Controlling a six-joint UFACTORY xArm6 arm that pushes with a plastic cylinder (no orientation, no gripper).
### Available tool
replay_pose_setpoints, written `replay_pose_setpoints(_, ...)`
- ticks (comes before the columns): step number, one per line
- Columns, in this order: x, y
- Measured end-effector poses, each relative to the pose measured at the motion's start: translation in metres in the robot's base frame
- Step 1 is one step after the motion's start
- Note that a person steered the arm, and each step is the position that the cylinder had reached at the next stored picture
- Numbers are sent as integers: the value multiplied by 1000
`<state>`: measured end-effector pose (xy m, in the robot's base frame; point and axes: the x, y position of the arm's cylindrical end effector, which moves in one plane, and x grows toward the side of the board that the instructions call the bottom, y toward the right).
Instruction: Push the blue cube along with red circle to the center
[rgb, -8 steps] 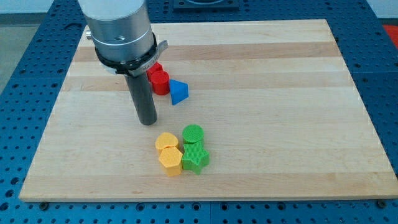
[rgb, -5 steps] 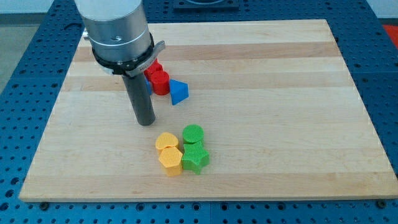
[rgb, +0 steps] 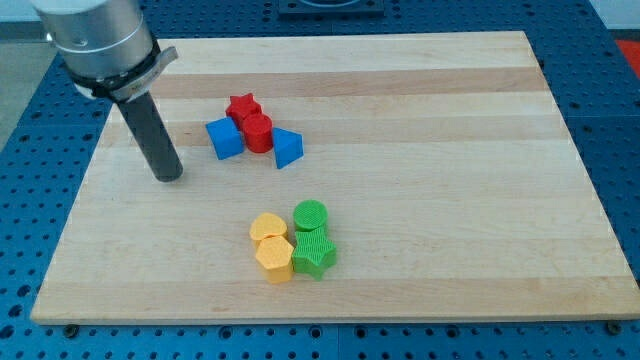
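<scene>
The blue cube sits at the upper left of the board, touching the red circle on its right. A red star lies just above them and a blue triangle touches the red circle's right side. My tip rests on the board to the left of the blue cube and slightly lower, a short gap away, touching no block.
A yellow heart, a yellow hexagon, a green circle and a green star are clustered below the board's middle. The wooden board lies on a blue perforated table.
My tip has moved to the view's left and slightly up, away from under the cluster. The arm's body no longer hides the blue cube and red star. The blocks have not moved.
</scene>
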<state>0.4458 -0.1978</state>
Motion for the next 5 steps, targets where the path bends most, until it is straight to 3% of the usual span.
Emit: replay_pose_setpoints(5, -38, 19)
